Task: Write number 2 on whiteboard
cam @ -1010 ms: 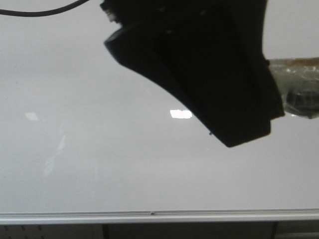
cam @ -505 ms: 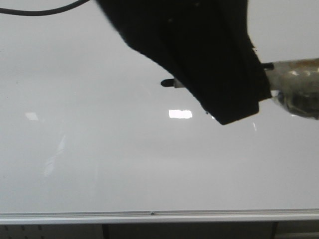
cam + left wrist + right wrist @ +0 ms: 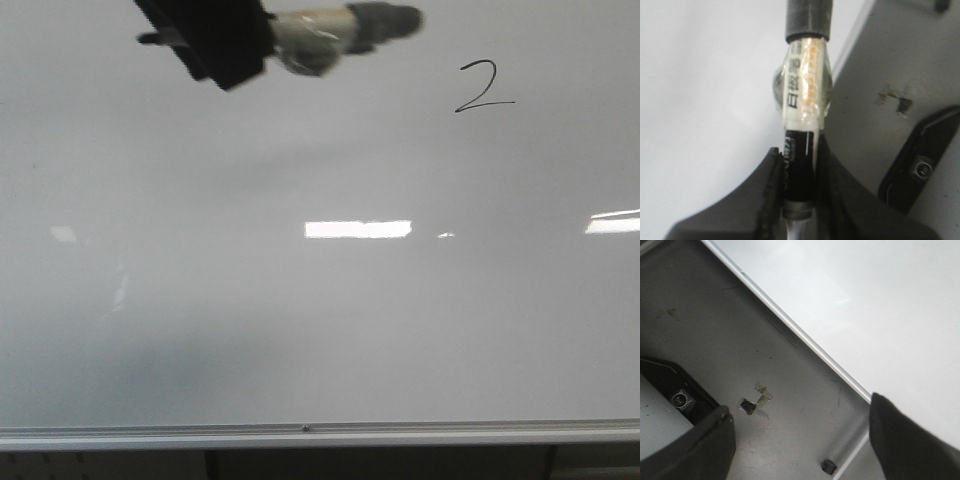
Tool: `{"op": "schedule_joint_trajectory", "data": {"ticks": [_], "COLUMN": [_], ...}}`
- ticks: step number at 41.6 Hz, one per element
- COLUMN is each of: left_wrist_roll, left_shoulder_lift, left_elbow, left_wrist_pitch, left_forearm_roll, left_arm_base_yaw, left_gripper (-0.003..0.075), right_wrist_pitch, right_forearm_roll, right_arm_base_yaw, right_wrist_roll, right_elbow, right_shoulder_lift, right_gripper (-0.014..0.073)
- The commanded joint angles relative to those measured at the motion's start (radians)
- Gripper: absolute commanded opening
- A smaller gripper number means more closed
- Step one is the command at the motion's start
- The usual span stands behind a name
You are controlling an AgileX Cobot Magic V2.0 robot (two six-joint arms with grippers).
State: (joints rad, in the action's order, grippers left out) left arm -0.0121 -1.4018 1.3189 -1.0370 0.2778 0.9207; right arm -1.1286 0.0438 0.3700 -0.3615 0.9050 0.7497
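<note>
The whiteboard (image 3: 300,330) fills the front view, glossy pale grey. A thin black number 2 (image 3: 485,88) is drawn on it at the upper right. My left gripper (image 3: 215,40) is at the top left, well left of the 2, shut on a black marker (image 3: 330,30) wrapped in clear tape. In the left wrist view the gripper (image 3: 799,155) clamps the marker (image 3: 805,90) between both fingers, over the whiteboard's (image 3: 705,100) edge. My right gripper (image 3: 800,440) is open and empty, beside the whiteboard (image 3: 890,305). It does not show in the front view.
The board's silver frame edge (image 3: 320,435) runs along the bottom of the front view and shows diagonally in the right wrist view (image 3: 790,325). On the grey surface beside the board lie a black housing (image 3: 675,395), a tape scrap (image 3: 752,402) and a small black stub (image 3: 828,466).
My left gripper with the marker has moved up and to the left, away from the middle of the front view. The written 2, hidden before, now shows.
</note>
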Motion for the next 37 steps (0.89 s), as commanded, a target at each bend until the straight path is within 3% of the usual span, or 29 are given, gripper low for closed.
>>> {"op": "schedule_joint_trajectory", "data": {"ticks": [1,11,19,24,30,37], "left_wrist_roll": [-0.139,-0.183,-0.270,-0.302,-0.302,-0.302], "left_shoulder_lift": [0.080,0.228,0.297,0.300,0.276,0.209], "left_elbow": [0.032,-0.103,-0.274,-0.393,-0.516,-0.576], "left_wrist_pitch": [0.017,0.145,0.373,0.566,0.821,1.043], "left_forearm_roll": [0.101,0.103,0.091,0.007,-0.095,-0.099], "left_arm_base_yaw": [-0.073,-0.357,-0.644,-0.783,-0.866,-0.870], "left_gripper": [0.0057,0.0057,0.0057,0.0057,0.0057,0.0057], "right_wrist_pitch": [0.022,0.012,0.023,0.023,0.029,0.033], "right_forearm_roll": [-0.049,-0.053,-0.053,-0.052,-0.051,-0.051], "right_arm_base_yaw": [-0.028,-0.036,-0.036,-0.036,-0.036,-0.036], "right_wrist_roll": [0.045,0.048,0.048,0.049,0.051,0.051], "right_elbow": [0.029,0.029,0.029,0.029,0.029,0.029], "right_shoulder_lift": [-0.017,-0.017,-0.016,-0.016,-0.016,-0.016], "right_gripper": [0.0579,0.0579,0.0579,0.0579,0.0579,0.0579]}}
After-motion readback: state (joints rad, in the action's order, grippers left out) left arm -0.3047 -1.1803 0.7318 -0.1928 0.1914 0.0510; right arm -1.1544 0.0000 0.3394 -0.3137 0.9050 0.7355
